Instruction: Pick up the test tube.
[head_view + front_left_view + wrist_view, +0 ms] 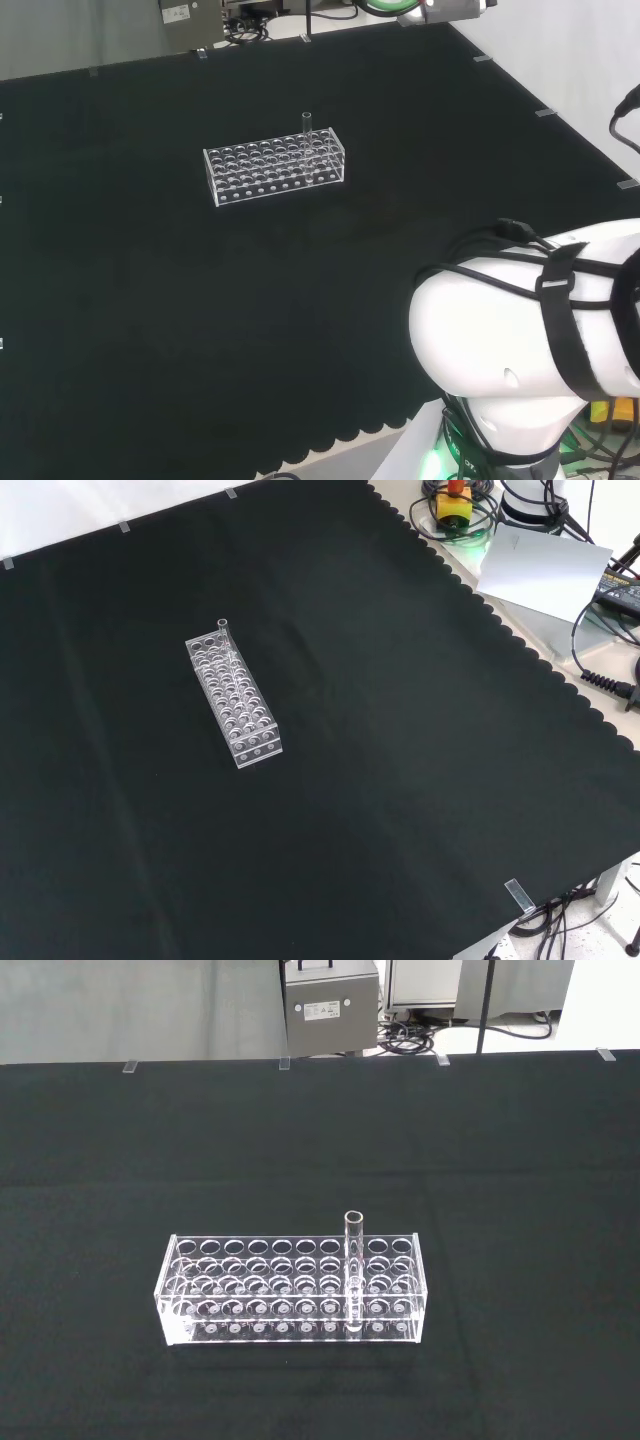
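One clear tube (354, 1260) stands upright in a clear rack (290, 1290) on the black cloth (150, 300), its mouth above the rack's top. In the head view it sits in the rack's near row, near the right end. Whether the fingers are open, I cannot tell.

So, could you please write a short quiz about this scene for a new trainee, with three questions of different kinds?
1. True or false: the test tube stands upright in the rack.
2. Multiple choice: in the head view, where in the rack is the tube? A) near row, near the right end B) near row, at the left end C) lying across the top
3. Fill in: the rack is made of clear ____ material and rests on the black ____.

Key: 1 true; 2 A; 3 see-through, cloth.
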Tool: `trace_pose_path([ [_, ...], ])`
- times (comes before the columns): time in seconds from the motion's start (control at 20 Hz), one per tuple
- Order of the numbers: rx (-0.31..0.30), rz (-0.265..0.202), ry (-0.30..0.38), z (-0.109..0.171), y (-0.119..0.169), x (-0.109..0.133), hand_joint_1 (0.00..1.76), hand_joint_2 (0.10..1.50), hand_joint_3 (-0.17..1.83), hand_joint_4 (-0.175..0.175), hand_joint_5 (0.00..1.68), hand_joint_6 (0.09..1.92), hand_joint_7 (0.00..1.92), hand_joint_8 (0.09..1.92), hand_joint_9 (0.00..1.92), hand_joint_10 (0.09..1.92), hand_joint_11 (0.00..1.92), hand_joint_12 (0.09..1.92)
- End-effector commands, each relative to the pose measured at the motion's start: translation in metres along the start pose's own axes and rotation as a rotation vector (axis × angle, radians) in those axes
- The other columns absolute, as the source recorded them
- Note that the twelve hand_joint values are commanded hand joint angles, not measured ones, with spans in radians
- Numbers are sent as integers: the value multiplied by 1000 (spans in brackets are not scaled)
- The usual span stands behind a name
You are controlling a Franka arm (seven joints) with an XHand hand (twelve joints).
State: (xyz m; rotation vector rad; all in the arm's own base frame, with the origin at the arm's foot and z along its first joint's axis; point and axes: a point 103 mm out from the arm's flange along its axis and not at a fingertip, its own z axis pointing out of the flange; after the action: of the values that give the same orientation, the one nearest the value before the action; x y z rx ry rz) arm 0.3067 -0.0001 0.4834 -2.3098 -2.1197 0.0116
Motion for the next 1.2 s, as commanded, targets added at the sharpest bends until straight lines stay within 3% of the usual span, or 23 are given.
trace_pose_path([
  [0.05,-6,-1,-9,0,1,0,327,756,473,23,0,87,0,87,0,87,0,784],
  [0.2,15,-7,-10,1,7,0,319,845,302,23,0,87,0,87,0,87,0,744],
  [0.65,30,-60,-9,6,39,14,320,877,240,21,0,87,0,87,0,87,0,783],
  [0.9,58,-96,-22,15,64,24,331,900,188,17,0,87,12,87,20,87,0,919],
  [1.2,139,-103,-37,37,102,27,356,921,141,11,0,87,46,87,41,87,0,1062],
])
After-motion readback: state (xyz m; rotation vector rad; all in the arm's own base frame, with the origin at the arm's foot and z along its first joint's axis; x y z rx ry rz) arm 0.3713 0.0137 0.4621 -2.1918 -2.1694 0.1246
